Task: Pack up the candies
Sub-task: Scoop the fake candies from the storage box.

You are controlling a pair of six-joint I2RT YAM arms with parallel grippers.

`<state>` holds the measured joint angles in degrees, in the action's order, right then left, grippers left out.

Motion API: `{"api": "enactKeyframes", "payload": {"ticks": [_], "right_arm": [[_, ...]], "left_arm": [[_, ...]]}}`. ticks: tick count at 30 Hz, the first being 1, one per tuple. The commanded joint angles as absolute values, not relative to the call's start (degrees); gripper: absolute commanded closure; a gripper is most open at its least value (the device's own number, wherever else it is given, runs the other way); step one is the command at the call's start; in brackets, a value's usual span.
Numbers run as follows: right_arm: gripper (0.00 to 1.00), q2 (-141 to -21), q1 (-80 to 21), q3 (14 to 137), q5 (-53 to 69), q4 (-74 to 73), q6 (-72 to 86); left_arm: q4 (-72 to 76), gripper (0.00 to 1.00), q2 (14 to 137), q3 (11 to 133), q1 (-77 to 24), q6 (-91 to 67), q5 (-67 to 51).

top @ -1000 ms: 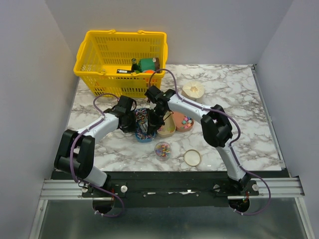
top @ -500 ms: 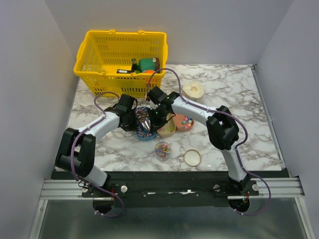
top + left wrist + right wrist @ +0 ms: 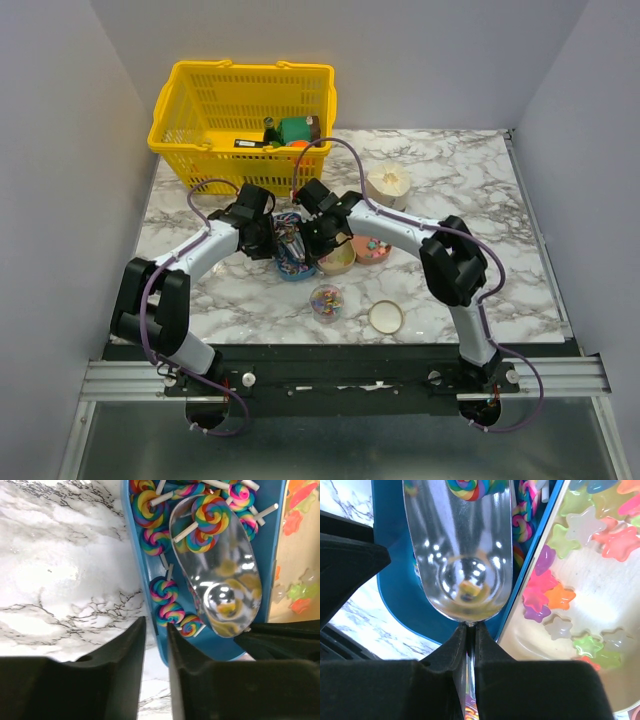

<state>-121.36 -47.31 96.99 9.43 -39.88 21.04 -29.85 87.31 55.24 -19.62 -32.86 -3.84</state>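
A blue oval tray [image 3: 290,268] holds rainbow swirl lollipops [image 3: 150,505]. Beside it a beige tray [image 3: 338,262] holds small star-shaped candies [image 3: 560,595] in pink, orange, green and purple. My right gripper [image 3: 470,627] is shut on the handle of a metal scoop [image 3: 460,555]. The scoop lies low over the blue tray [image 3: 390,555] with lollipops at its front lip [image 3: 207,515]. My left gripper [image 3: 156,622] is slightly open at the near rim of the blue tray [image 3: 131,540]. In the top view both grippers, left [image 3: 268,238] and right [image 3: 312,240], meet over this tray.
A pink tray [image 3: 372,247] with candies sits right of the beige one. A small clear cup [image 3: 325,300] of candies and a round lid [image 3: 385,317] stand near the front. A pale bowl [image 3: 388,180] is behind. A yellow basket [image 3: 245,110] with goods stands at the back left.
My right arm has swung the scoop slightly right and back over the blue tray. My left gripper has stayed at the tray's rim, shifting only a little.
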Motion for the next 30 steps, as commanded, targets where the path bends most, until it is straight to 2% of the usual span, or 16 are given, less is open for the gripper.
{"api": "enactKeyframes", "payload": {"ticks": [1, 11, 14, 23, 30], "right_arm": [[0.99, -118.83, -46.76, 94.92, 2.55, -40.17, 19.34], [0.99, -114.88, -47.37, 93.61, 2.81, -39.38, 18.72], [0.99, -113.74, -47.99, 92.99, 2.2, -39.11, 18.54], [0.99, -109.34, -49.22, 89.21, 0.88, -38.41, 18.72], [0.99, -100.82, -50.71, 85.26, -2.46, -41.3, 19.16]], "left_arm": [[-31.29, 0.57, 84.99, 57.13, -19.51, -32.7, -2.37], [-31.46, 0.36, 81.74, 56.6, -18.9, -32.7, -0.44], [-31.46, 0.33, 81.12, 56.16, -18.55, -32.78, -0.44], [-30.06, 0.29, 78.23, 53.88, -17.32, -33.4, 2.46], [-26.55, 0.28, 72.34, 50.01, -16.08, -33.75, 5.27]]}}
